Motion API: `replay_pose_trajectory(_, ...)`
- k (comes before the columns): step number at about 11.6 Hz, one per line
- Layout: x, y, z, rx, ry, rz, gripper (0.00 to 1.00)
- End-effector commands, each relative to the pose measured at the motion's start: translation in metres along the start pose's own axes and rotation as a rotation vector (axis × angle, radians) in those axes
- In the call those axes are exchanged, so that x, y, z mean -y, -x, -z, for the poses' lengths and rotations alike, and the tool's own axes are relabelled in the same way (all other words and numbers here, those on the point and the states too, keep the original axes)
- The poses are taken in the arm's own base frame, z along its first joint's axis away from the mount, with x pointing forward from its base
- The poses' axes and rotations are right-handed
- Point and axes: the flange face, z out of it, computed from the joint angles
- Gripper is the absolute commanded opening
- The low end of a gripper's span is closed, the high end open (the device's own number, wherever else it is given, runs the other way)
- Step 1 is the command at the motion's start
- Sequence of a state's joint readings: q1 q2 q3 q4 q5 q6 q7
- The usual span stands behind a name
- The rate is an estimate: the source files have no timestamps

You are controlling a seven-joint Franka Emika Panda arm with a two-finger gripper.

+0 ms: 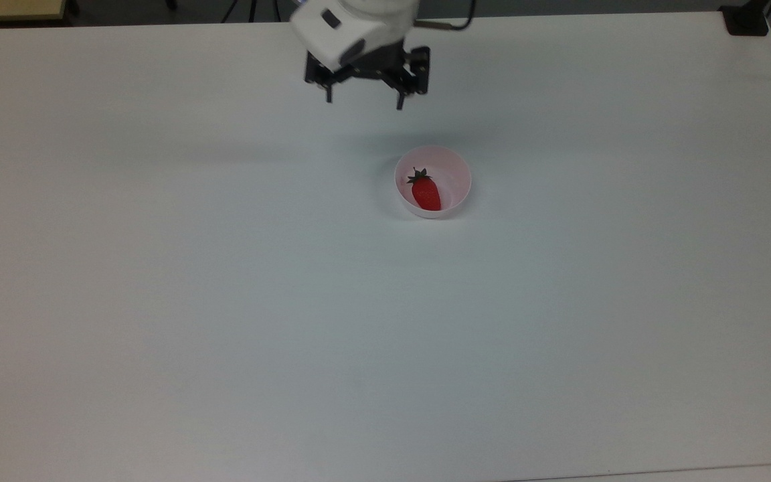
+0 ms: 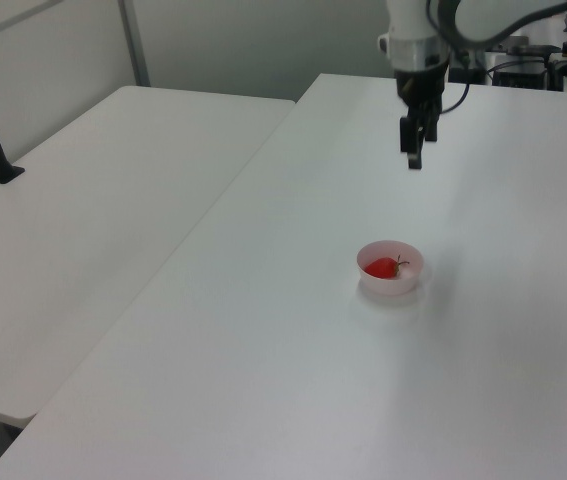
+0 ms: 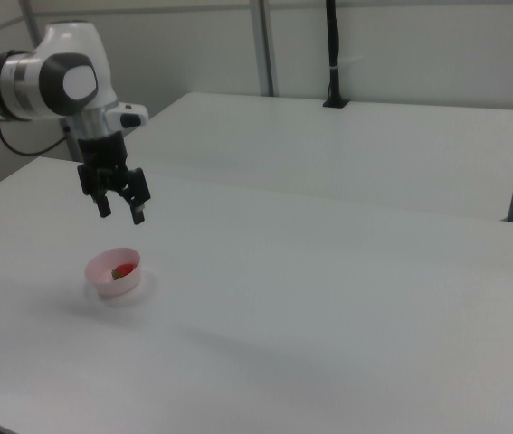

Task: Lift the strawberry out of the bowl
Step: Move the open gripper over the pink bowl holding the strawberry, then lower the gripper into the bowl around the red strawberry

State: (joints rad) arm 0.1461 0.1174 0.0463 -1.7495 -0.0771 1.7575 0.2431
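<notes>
A white, rounded Panda arm [image 3: 52,77] with a grey joint cap and trailing black cable ends in a black two-finger gripper [image 1: 363,102].

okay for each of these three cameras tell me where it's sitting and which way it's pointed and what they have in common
Top view: overhead, looking down on the white table; the gripper, open, enters from the top edge.
Left view: raised, beside the table, looking across it; the arm reaches in from the top right.
Right view: raised, on the opposite side; the arm enters from the left view's opposite, its own left.
Shared: the bowl holding the strawberry.
</notes>
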Motion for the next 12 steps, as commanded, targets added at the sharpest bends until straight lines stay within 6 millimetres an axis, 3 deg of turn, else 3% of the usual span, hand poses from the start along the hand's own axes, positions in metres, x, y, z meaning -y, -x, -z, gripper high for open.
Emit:
replay_pose_trajectory(1,0.034,-0.007,-0.031,-0.014,-0.003,-0.067,0.89)
replay_pose_trajectory(5,0.081,-0.018,-0.080,-0.028,-0.010,-0.115,0.84)
replay_pose_trajectory(9,0.102,-0.031,-0.128,-0.016,-0.007,-0.159,0.77)
replay_pose_trajectory(12,0.107,-0.035,-0.143,-0.017,-0.006,-0.169,0.75)
